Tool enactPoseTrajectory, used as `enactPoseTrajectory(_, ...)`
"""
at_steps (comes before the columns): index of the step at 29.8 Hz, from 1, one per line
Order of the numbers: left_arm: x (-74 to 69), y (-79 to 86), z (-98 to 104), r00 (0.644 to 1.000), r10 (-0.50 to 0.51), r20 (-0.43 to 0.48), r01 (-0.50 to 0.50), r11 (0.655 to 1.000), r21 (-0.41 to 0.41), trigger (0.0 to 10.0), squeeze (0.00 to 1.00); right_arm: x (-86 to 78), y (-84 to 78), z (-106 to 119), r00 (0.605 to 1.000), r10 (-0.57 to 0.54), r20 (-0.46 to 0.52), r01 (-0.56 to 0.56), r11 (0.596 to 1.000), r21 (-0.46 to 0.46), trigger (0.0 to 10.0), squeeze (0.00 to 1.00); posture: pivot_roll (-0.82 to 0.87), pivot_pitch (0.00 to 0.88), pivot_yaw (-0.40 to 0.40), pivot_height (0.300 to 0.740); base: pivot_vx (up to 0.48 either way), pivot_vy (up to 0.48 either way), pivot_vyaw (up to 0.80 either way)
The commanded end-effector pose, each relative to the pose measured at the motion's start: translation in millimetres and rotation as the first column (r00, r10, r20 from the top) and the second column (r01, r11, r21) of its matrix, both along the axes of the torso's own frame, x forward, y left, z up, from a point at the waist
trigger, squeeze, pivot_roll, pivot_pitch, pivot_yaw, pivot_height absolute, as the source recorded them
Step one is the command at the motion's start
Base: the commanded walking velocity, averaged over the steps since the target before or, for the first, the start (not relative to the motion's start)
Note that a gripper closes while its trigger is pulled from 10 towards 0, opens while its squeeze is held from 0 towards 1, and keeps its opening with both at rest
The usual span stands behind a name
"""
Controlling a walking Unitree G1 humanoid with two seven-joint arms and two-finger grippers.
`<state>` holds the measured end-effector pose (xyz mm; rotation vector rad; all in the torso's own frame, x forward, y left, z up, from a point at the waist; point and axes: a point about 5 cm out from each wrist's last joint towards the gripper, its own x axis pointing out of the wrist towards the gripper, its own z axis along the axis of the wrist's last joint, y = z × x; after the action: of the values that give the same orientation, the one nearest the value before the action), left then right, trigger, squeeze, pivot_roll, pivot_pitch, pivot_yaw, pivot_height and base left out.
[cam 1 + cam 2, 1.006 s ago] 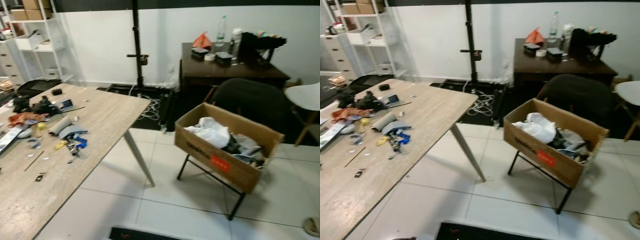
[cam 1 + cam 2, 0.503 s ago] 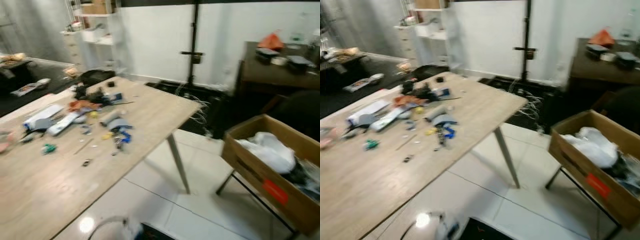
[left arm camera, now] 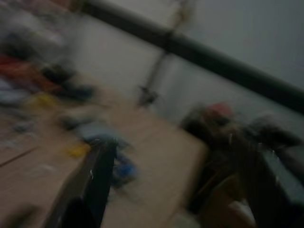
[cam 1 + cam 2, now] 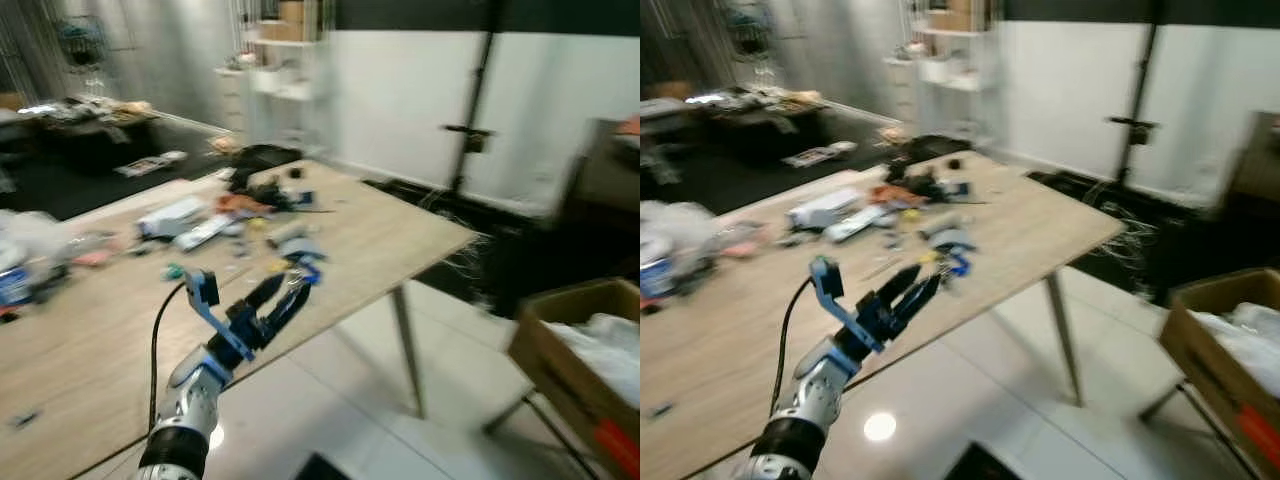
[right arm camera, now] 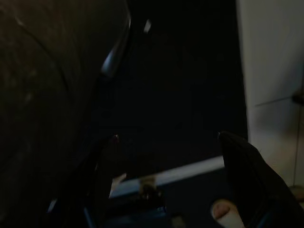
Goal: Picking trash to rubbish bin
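Observation:
Small trash lies scattered on the far part of the wooden table (image 4: 90, 360): a blue scrap (image 4: 305, 264), white flat pieces (image 4: 185, 222), and dark and orange bits (image 4: 262, 198). A crumpled clear bag (image 4: 25, 240) sits at the table's left. My left gripper (image 4: 293, 288) is raised over the table's near edge, open and empty, short of the blue scrap; the blurred left wrist view shows its fingers (image 3: 97, 183) wide apart. The cardboard box (image 4: 580, 350) used as a bin stands at far right with a white bag (image 4: 600, 335) inside. My right gripper (image 5: 167, 137) hangs in shadow, fingers apart.
A slanted table leg (image 4: 405, 345) stands over the white tiled floor (image 4: 340, 410) between table and box. A black pole (image 4: 475, 110) rises by the white wall. White shelves (image 4: 275, 70) and a cluttered dark table (image 4: 90, 120) stand at the back left.
The camera has swung left, so the table now lies ahead and the box sits at the right edge. My left arm has risen into view over the table's edge.

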<state>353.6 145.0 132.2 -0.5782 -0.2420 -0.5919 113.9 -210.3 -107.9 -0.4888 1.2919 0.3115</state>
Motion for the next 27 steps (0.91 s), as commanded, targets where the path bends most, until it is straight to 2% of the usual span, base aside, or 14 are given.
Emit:
enactPoseTrajectory(1,12.3,27.0,10,0.971,0.235,-0.035,-0.231,0.968,0.100,10.0,0.00,-2.3,3.2,-1,1.000,0.007,-0.011,-0.006,1.000,0.009,10.0,0.00,-0.14,0.000,0.049,0.740,0.000,0.000,0.74)
enactPoseTrajectory(2,15.1,40.2,12,0.944,0.327,-0.054,-0.316,0.937,0.145,10.0,0.00,-2.1,3.3,-1,1.000,0.007,-0.010,-0.007,1.000,0.009,10.0,0.00,-0.14,0.000,0.049,0.740,0.000,0.000,0.74)
enactPoseTrajectory(3,15.1,40.2,12,0.944,0.327,-0.054,-0.316,0.937,0.145,10.0,0.00,-2.1,3.3,-1,1.000,0.007,-0.010,-0.007,1.000,0.009,10.0,0.00,-0.14,0.000,0.049,0.740,0.000,0.000,0.74)
enactPoseTrajectory(5,13.9,61.7,16,0.893,0.450,-0.013,-0.421,0.844,0.334,10.0,0.00,-2.0,3.6,-1,1.000,0.006,-0.010,-0.005,1.000,0.010,10.0,0.00,-0.14,0.000,0.055,0.740,0.000,0.000,0.74)
enactPoseTrajectory(8,7.9,83.2,18,0.841,0.538,0.049,-0.499,0.740,0.451,10.0,0.00,-2.7,4.5,-1,1.000,0.004,-0.012,-0.004,1.000,0.015,10.0,0.00,-0.13,0.006,0.059,0.740,0.000,0.000,0.74)
enactPoseTrajectory(9,7.9,83.2,18,0.841,0.538,0.049,-0.499,0.740,0.451,10.0,0.00,-2.7,4.5,-1,1.000,0.004,-0.012,-0.004,1.000,0.015,10.0,0.00,-0.13,0.006,0.059,0.740,0.000,0.000,0.74)
enactPoseTrajectory(13,1.7,99.0,14,0.802,0.592,0.082,-0.543,0.664,0.514,10.0,0.00,-4.0,5.6,-2,1.000,0.007,-0.018,-0.006,1.000,0.019,10.0,0.00,-0.12,0.012,0.058,0.740,0.000,0.000,0.74)
enactPoseTrajectory(14,-2.2,103.7,7,0.789,0.604,0.111,-0.547,0.609,0.575,10.0,0.00,-4.7,6.5,-2,1.000,0.011,-0.021,-0.011,1.000,0.021,10.0,0.00,-0.11,0.019,0.055,0.740,0.000,0.000,0.74)
enactPoseTrajectory(15,-2.2,103.7,7,0.789,0.604,0.111,-0.547,0.609,0.575,10.0,0.00,-4.7,6.5,-2,1.000,0.011,-0.021,-0.011,1.000,0.021,10.0,0.00,-0.11,0.019,0.055,0.740,0.000,0.000,0.74)
enactPoseTrajectory(18,-6.8,106.9,-4,0.781,0.610,0.135,-0.536,0.542,0.648,10.0,0.00,-4.6,7.8,-3,1.000,0.017,-0.020,-0.017,1.000,0.019,10.0,0.00,-0.11,0.026,0.054,0.740,0.000,0.000,0.75)
enactPoseTrajectory(22,-10.8,107.0,-14,0.777,0.621,0.104,-0.518,0.536,0.667,10.0,0.00,-2.1,9.1,-2,1.000,0.026,0.001,-0.026,1.000,0.004,10.0,0.00,-0.10,0.041,0.053,0.740,0.000,0.000,0.52)
enactPoseTrajectory(24,-12.6,105.3,-20,0.781,0.620,0.069,-0.502,0.559,0.660,10.0,0.00,-0.8,9.4,-2,1.000,0.014,0.015,-0.014,1.000,-0.004,10.0,0.00,-0.10,0.045,0.054,0.740,0.000,0.000,0.00)
enactPoseTrajectory(25,-13.5,99.1,-25,0.808,0.588,0.032,-0.465,0.604,0.647,10.0,0.00,-1.1,9.4,-2,1.000,0.010,0.014,-0.010,1.000,-0.002,10.0,0.00,-0.10,0.056,0.053,0.740,0.000,0.000,0.00)
enactPoseTrajectory(27,-14.3,93.2,-30,0.829,0.559,0.012,-0.435,0.632,0.642,10.0,0.00,-1.4,9.3,-2,1.000,0.008,0.012,-0.008,1.000,-0.001,10.0,0.00,-0.10,0.056,0.053,0.740,0.000,0.000,0.00)
